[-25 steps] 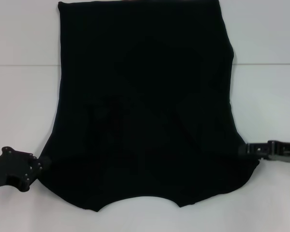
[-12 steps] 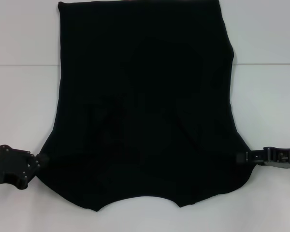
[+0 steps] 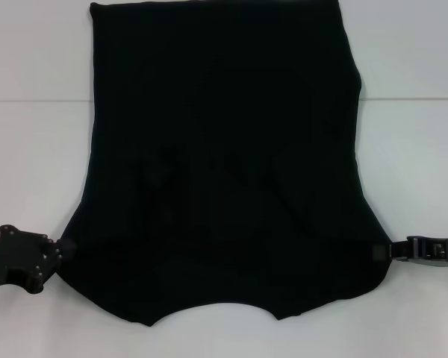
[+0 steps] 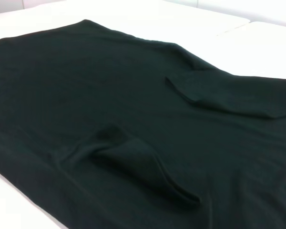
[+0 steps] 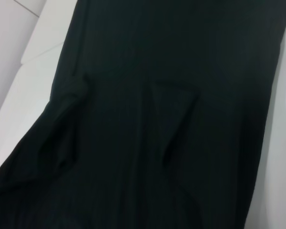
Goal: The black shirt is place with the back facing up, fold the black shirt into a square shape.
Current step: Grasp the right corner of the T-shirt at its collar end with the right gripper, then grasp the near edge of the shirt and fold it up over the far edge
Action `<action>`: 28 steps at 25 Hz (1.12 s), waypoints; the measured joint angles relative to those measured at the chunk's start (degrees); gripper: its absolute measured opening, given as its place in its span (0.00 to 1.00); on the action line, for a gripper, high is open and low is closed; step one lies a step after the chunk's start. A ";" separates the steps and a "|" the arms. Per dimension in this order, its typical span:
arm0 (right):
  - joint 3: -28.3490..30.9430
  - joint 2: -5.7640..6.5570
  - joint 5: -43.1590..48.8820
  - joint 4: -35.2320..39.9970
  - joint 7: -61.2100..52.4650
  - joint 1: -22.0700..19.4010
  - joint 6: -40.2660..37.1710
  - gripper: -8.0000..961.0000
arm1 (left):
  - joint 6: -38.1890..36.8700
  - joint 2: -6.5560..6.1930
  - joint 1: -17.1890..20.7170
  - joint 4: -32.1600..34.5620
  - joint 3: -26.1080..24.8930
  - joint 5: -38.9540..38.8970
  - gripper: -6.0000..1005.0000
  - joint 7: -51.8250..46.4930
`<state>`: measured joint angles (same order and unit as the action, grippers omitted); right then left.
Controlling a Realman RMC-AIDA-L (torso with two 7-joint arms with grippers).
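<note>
The black shirt (image 3: 224,160) lies spread flat on the white table (image 3: 37,149), collar end nearest the robot, its curved neckline forming the scooped edge at the near hem of the cloth and the body stretching away toward the far side. Both sleeves are already turned inward and rest on top of the body as two flat flaps, one on either side of the middle; the left wrist view shows them plainly, lying on the back of the shirt (image 4: 133,119) with a raised crease on the nearer one. That narrows the garment to a broad panel, which I judge is the reason for the tuck: a panel can be folded further into a square. The left gripper (image 3: 60,250) sits at the shirt's near left shoulder corner, touching the edge of the cloth, and the right gripper (image 3: 379,252) sits at the opposite shoulder corner, likewise against the edge. Whether either one is open or has cloth pinched I cannot tell, since the tips blend into the dark fabric. Their matched placement at the two near corners suits lifting that end together and carrying it toward the far hem.
</note>
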<state>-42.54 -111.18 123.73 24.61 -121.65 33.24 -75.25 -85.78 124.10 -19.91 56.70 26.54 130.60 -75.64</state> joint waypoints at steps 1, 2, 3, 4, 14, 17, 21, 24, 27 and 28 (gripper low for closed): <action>0.38 -0.07 -0.03 0.00 0.49 -0.21 -0.13 0.16 | 0.00 0.02 0.02 -0.02 0.01 0.00 0.01 -0.04; 0.87 -0.09 -0.04 0.01 0.99 -0.47 -0.28 0.12 | 0.00 0.04 0.03 -0.03 -0.09 0.00 0.01 -0.10; 1.56 -0.12 -0.06 0.01 1.59 -0.78 -0.69 0.11 | -0.01 0.06 0.03 -0.03 -0.22 0.00 0.01 -0.15; 2.24 -0.14 -0.06 0.08 2.11 -1.08 -1.15 0.10 | -0.06 0.06 0.05 -0.06 -0.49 0.00 0.01 -0.20; 8.52 0.09 -0.08 0.46 7.25 -5.75 -6.33 0.05 | -2.53 0.00 0.33 -0.44 -2.52 0.23 0.01 -2.68; 9.82 0.50 -0.08 0.50 8.82 -7.31 -8.62 0.05 | -4.40 0.00 0.67 -0.21 -3.33 1.16 0.01 -4.50; 11.39 1.51 0.11 0.59 11.08 -9.75 -12.70 0.04 | -7.90 -0.06 1.39 -0.02 -6.56 1.36 0.01 -5.10; 11.50 2.25 0.20 1.05 12.20 -11.83 -14.51 0.04 | -11.50 -0.38 2.32 0.04 -9.19 1.46 0.01 -5.13; 11.67 2.79 0.26 1.79 13.44 -13.93 -16.56 0.04 | -14.60 -0.56 3.35 0.29 -11.09 1.80 0.01 -5.14; 11.77 2.94 0.27 1.92 13.89 -14.48 -17.20 0.04 | -15.88 -0.57 3.79 0.51 -11.75 2.14 0.01 -5.14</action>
<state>-30.77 -108.24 124.00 26.53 -107.75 18.75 -92.45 -101.66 123.52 -16.12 57.21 14.79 132.74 -80.78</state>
